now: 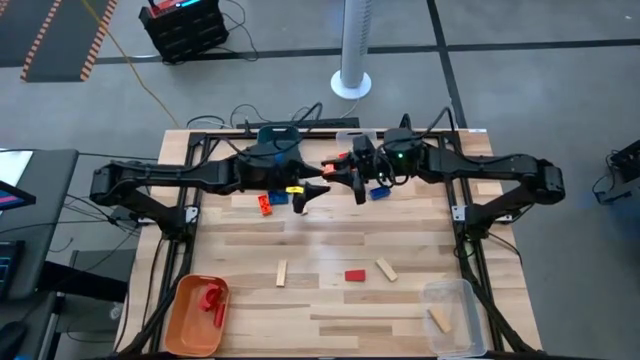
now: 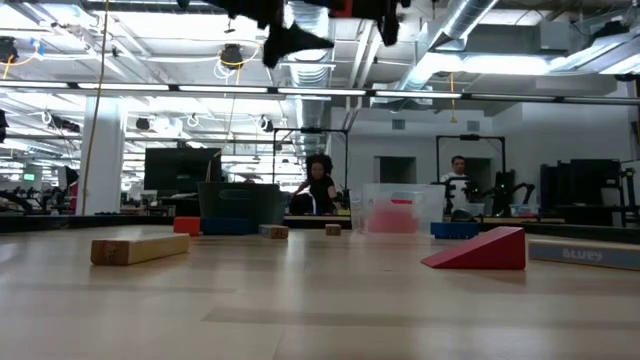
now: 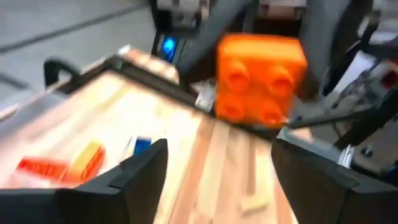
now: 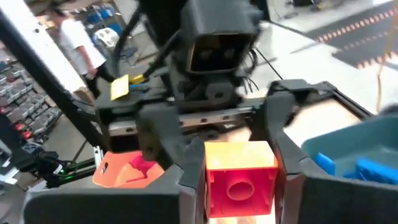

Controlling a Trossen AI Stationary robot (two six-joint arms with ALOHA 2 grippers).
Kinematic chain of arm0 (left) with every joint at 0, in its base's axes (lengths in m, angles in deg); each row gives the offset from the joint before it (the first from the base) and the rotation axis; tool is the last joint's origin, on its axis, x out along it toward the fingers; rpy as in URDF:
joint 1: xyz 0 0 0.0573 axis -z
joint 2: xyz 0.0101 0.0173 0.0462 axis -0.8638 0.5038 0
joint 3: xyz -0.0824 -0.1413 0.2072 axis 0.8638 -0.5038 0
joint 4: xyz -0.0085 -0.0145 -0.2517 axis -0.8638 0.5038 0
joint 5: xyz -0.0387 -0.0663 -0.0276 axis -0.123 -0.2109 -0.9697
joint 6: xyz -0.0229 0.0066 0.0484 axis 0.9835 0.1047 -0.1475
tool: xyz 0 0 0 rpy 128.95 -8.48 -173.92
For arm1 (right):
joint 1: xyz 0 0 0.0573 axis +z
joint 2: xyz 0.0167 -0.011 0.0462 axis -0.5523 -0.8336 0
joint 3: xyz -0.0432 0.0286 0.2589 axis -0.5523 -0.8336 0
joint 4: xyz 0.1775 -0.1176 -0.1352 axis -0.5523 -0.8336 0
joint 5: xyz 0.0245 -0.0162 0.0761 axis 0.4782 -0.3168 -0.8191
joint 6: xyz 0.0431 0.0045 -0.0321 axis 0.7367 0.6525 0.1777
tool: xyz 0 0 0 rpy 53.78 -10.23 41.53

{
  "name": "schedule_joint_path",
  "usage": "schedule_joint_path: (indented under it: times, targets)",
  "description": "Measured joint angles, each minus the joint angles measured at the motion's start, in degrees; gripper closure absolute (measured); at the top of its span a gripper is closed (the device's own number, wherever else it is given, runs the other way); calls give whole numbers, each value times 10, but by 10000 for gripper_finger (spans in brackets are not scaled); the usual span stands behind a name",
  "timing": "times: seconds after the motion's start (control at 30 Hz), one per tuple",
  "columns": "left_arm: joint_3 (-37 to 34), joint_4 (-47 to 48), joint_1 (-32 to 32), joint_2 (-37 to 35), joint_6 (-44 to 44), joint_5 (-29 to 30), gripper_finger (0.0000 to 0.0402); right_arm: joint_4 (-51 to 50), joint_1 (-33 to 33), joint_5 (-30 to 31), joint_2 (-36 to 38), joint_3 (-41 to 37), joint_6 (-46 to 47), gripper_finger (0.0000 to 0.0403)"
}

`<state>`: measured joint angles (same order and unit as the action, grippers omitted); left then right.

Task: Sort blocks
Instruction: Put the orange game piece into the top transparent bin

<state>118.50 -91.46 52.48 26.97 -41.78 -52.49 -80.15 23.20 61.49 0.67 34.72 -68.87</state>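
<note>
Blocks (image 1: 355,275) — several loose at 6 o'clock; few binned. Right gripper (image 4: 239,180) pinches orange block (image 4: 239,171); left gripper (image 3: 217,165) spread — mostly unsorted.

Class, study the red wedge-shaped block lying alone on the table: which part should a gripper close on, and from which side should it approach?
Grip the red wedge block across its two flat parallel side faces, coming straight down from above. The sloped top seen in the low view would likely let fingers slip, and nothing crowds it.

A grey concrete floor (image 1: 560,110) with dark seams surrounds the counter; a white column base (image 1: 352,82) stands beyond its far edge. Level across, ceiling strip lights (image 2: 150,45), ducts (image 2: 470,20), monitors (image 2: 170,175) and 2 distant people (image 2: 320,185) show
</note>
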Motion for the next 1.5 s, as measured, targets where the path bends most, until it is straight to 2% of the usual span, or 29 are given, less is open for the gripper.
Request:
schedule_joint_path:
  times: [0.1,0.2,0.27,0.4,0.53,0.67,0.77,0.87,1.0,1.1,1.3,1.5]
  targets:
    - [0,63,0,-9,11,0,104,-57,-24,37,1,0,14,310]
    - [0,143,0,-21,37,0,103,-152,-57,97,-9,0,11,310]
    - [0,202,2,-29,53,0,106,-202,-86,112,-28,0,15,310]
    - [0,312,10,-41,74,0,113,-254,-141,108,-80,0,20,310]
    - [0,422,25,-42,76,0,117,-290,-186,68,-140,-1,21,310]
    - [0,494,47,-42,77,20,118,-300,-209,41,-170,0,24,305]
    - [0,530,63,-42,85,49,118,-304,-215,40,-184,0,25,285]
    - [0,564,76,-42,92,69,118,-305,-221,31,-187,0,25,246]
    - [0,596,71,-42,99,74,118,-308,-228,27,-184,0,23,188]
    - [-19,597,49,-42,136,73,118,-310,-233,27,-163,0,21,164]
    - [-105,562,3,-41,322,58,118,-326,-226,43,-70,0,28,166]
    - [-170,456,-20,-40,443,71,118,-328,-157,98,28,0,26,176]
